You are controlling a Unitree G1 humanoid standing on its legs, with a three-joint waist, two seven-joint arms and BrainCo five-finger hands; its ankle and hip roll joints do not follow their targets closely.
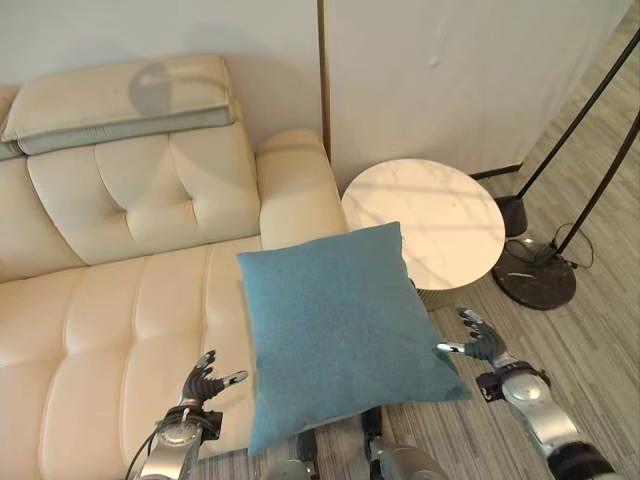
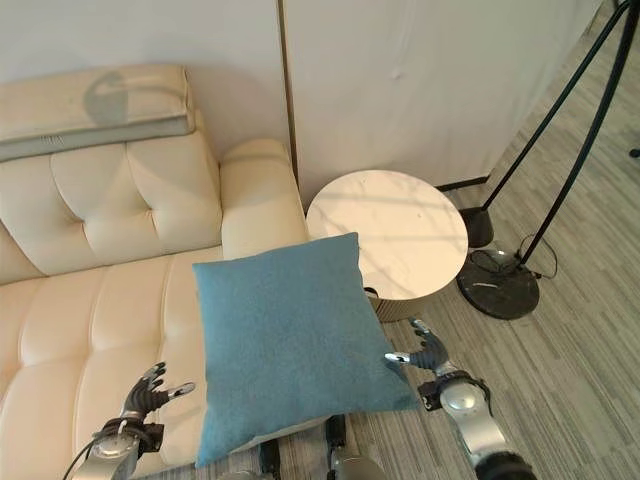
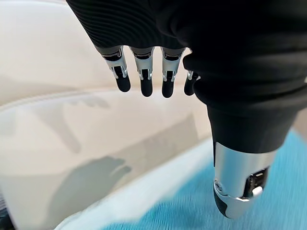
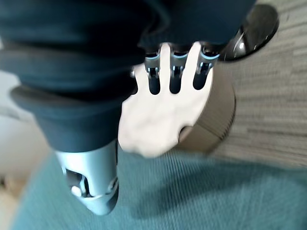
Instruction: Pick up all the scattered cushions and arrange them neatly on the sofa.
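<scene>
- The place was a home living room.
- A cream tufted leather sofa [image 1: 130,290] with a padded armrest stood against a plain pale wall [image 1: 450,70].
- A teal cushion [image 1: 335,330] was at the sofa's front edge.
- A round white marble-topped side table [image 1: 430,215] sat just beside the armrest.
- Round black bases of floor lamps [image 1: 540,275] stood on grey wood-look plank floor [image 1: 600,340], their thin dark poles slanting upward.
</scene>
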